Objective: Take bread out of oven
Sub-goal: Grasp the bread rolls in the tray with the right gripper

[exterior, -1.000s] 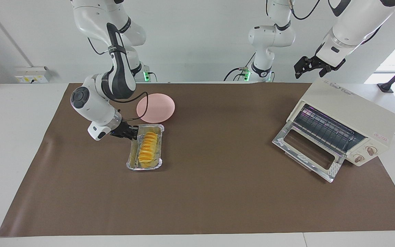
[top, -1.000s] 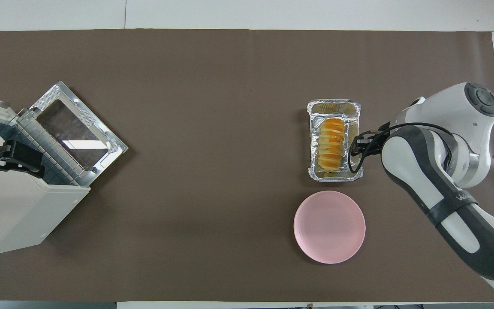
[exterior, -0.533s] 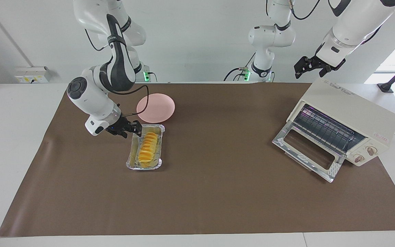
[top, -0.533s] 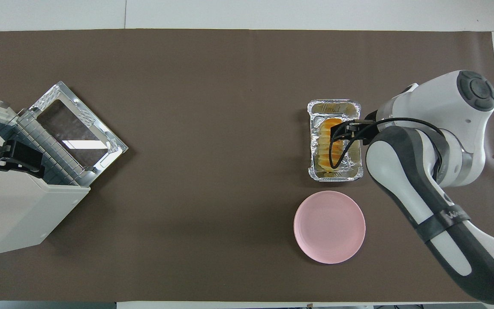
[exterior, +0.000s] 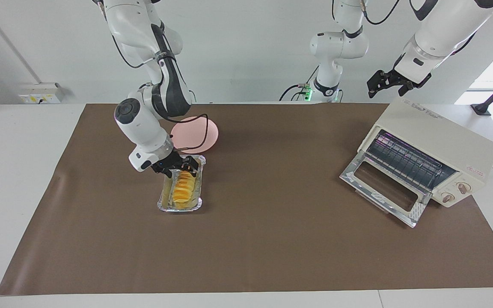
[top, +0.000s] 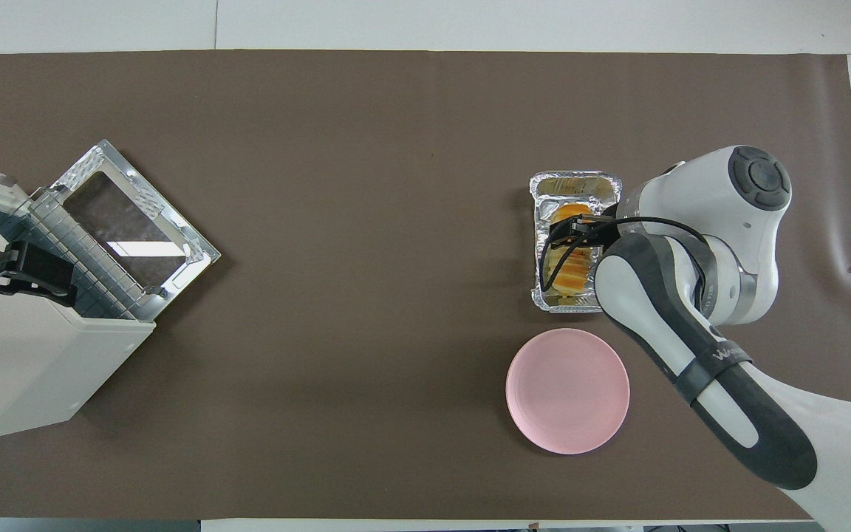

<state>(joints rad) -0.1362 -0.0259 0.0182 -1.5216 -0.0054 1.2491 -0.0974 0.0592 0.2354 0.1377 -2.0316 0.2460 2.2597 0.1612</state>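
Bread (exterior: 182,188) lies in foil tray (exterior: 164,201) on mat toward right arm's end, well apart from oven (exterior: 437,147); long axis runs toward and away from robots. Right gripper (exterior: 181,169) directly over loaf's middle, fingers apart, straddling it crosswise. Left gripper (exterior: 387,83) waits above oven; fingers open.

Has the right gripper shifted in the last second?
Yes. The right gripper has swung from beside the foil tray to over the bread in it; the tray stayed put.
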